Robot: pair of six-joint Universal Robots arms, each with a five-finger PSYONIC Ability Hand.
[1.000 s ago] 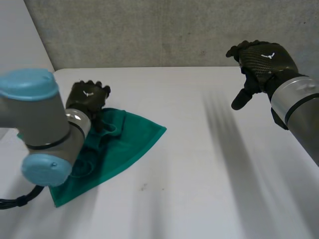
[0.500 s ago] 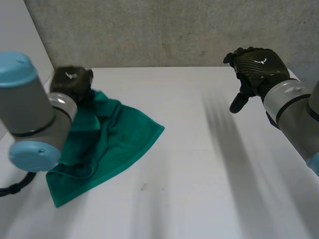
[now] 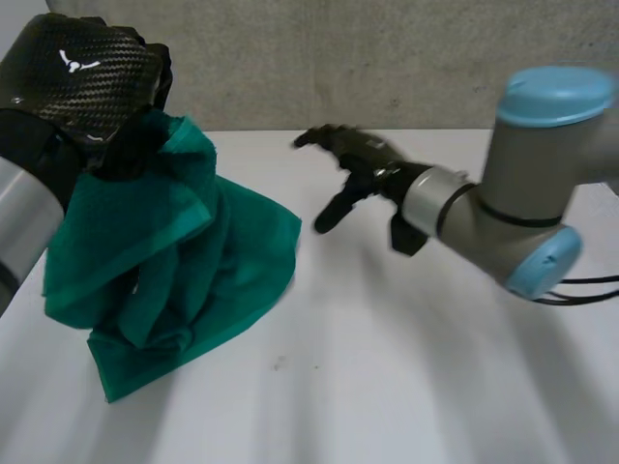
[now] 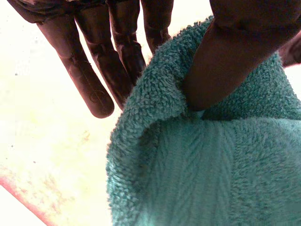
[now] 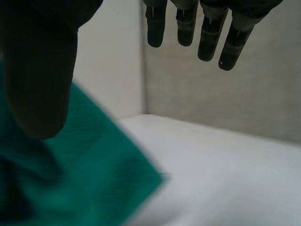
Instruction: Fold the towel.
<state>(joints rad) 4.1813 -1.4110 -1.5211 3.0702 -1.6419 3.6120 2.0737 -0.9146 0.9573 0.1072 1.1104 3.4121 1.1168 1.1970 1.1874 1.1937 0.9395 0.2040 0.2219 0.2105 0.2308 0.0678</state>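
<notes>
While in left hand (image 3: 82,77), towel (image 3: 174,261) vertical.

Strong glare on table (image 4: 42,141)

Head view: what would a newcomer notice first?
The green towel, bunched and hanging from the left robot hand, which pinches its top close to the camera; its lower end rests on the white table. Next, the right robot hand, fingers open, reaching toward the towel without touching it.
</notes>
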